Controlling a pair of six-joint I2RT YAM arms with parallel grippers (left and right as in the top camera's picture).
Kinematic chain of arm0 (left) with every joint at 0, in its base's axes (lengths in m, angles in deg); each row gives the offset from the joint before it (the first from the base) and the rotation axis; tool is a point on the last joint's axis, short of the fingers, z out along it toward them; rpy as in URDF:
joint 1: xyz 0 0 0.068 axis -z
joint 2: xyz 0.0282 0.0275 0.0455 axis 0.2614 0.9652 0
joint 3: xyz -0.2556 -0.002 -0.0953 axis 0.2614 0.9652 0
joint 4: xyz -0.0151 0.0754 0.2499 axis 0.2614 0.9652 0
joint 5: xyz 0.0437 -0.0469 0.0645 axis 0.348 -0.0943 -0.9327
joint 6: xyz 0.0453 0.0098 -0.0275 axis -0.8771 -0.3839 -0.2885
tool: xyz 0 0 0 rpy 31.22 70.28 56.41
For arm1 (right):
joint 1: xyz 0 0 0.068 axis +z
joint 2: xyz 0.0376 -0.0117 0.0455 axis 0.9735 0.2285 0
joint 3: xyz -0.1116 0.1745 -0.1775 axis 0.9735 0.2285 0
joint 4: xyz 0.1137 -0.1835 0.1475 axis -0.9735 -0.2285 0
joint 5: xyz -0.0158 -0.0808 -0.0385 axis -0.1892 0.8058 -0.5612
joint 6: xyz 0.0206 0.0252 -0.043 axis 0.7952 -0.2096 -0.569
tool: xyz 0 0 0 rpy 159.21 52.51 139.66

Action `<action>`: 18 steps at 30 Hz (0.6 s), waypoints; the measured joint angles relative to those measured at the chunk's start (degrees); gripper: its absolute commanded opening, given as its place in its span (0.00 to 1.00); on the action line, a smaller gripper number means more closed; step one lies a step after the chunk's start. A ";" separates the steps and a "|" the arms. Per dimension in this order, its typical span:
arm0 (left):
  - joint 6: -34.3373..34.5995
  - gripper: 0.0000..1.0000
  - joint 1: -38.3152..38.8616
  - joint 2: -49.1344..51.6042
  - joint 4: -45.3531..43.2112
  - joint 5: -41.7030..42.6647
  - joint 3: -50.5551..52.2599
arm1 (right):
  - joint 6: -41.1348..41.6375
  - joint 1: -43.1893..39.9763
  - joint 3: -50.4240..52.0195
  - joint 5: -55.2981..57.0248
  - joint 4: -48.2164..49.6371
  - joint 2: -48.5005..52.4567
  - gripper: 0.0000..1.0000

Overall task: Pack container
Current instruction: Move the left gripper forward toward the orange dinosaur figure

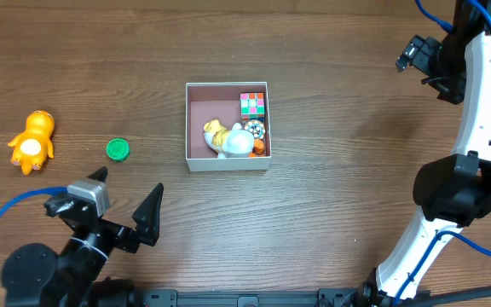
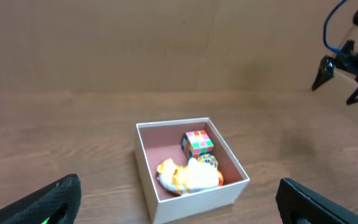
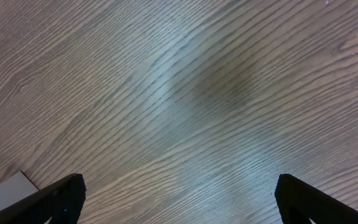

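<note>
Both spread wide and empty, left pincer (image 1: 128, 189) and right pincer (image 3: 179, 186); open table (image 1: 331, 213) around container (image 1: 186, 124).

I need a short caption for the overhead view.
Container holding small toys; orange toy and green disc outside it; left gripper and right gripper open.

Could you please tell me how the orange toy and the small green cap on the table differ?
The orange toy is clearly larger than the green cap. The toy is an irregular orange-and-yellow figure; the cap is a flat, plain green disc. The cap lies nearer the container than the toy. Both rest on the table, outside the container.
</note>
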 measured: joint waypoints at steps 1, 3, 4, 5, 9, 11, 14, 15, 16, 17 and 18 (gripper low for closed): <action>-0.70 1.00 0.00 0.74 0.63 0.04 -1.22 | -0.02 0.00 0.00 0.00 0.02 0.00 1.00; -2.29 1.00 0.00 3.54 4.57 0.07 -5.05 | 0.00 0.00 0.00 0.00 0.02 0.00 1.00; -3.06 1.00 0.00 5.01 7.54 0.04 -6.91 | 0.00 0.00 0.00 0.02 0.07 0.00 1.00; -4.15 1.00 0.00 7.08 10.95 -0.02 -9.11 | 0.04 0.00 0.02 -0.02 0.02 0.00 1.00; -7.34 1.00 0.00 18.36 26.49 -2.32 -18.47 | -0.02 0.00 0.07 0.00 -0.02 0.00 1.00; -7.93 1.00 0.00 24.22 32.30 -3.96 -23.65 | -0.02 0.00 0.07 -0.02 0.09 0.00 1.00; -8.50 1.00 0.00 31.12 34.34 -5.57 -29.18 | 0.00 0.00 0.07 -0.02 0.02 0.00 1.00; -8.55 1.00 0.00 32.54 34.32 -5.88 -30.10 | -0.02 0.00 0.07 -0.02 0.04 0.00 1.00; -8.55 1.00 0.00 34.16 34.29 -6.08 -30.93 | 0.00 0.00 0.07 -0.02 0.00 0.00 1.00; -8.55 1.00 0.00 35.41 34.36 -6.23 -31.30 | 0.00 0.00 0.07 0.00 0.00 0.00 1.00; -8.57 1.00 0.00 36.17 34.47 -6.40 -31.34 | -0.02 0.00 0.07 0.00 0.00 0.00 1.00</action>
